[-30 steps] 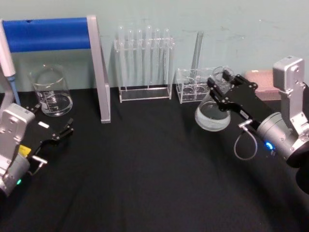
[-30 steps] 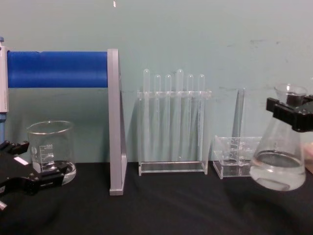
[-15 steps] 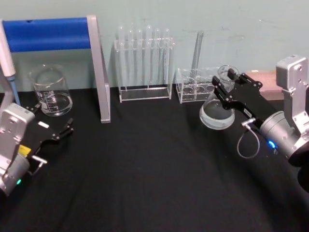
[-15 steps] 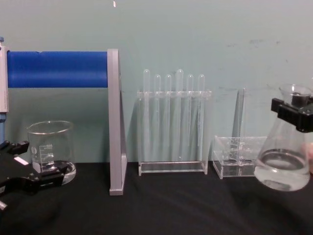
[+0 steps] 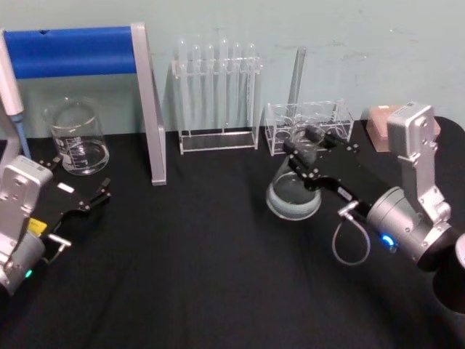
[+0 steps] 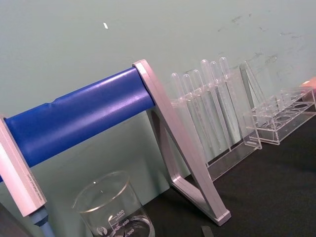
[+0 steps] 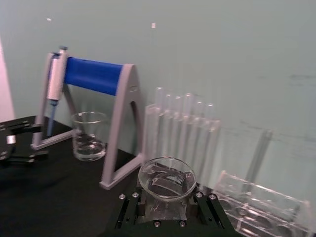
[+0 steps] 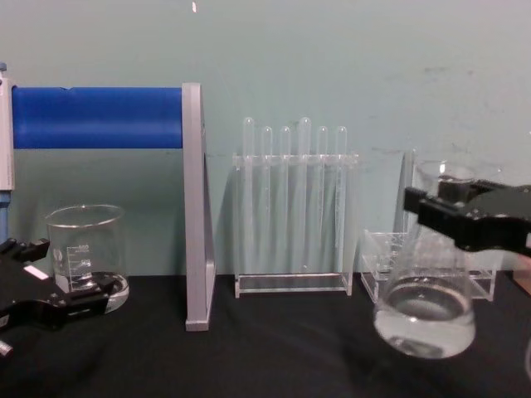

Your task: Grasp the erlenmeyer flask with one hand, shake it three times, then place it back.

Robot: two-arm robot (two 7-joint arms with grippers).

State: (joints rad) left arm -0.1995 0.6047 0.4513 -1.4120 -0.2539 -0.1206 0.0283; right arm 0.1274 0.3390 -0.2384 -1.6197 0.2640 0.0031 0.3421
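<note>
Now right hand [image 5: 305, 149] clamped on erlenmeyer flask [image 5: 292, 198] neck, arm stretched forward; left hand [image 5: 80, 178] parked, fingers apart.

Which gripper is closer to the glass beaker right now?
Left. The left gripper sits open just in front of the beaker; the right gripper is far off to the other side, shut on the erlenmeyer flask.

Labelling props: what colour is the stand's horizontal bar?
The bar is blue; chest view shows it best.
</note>
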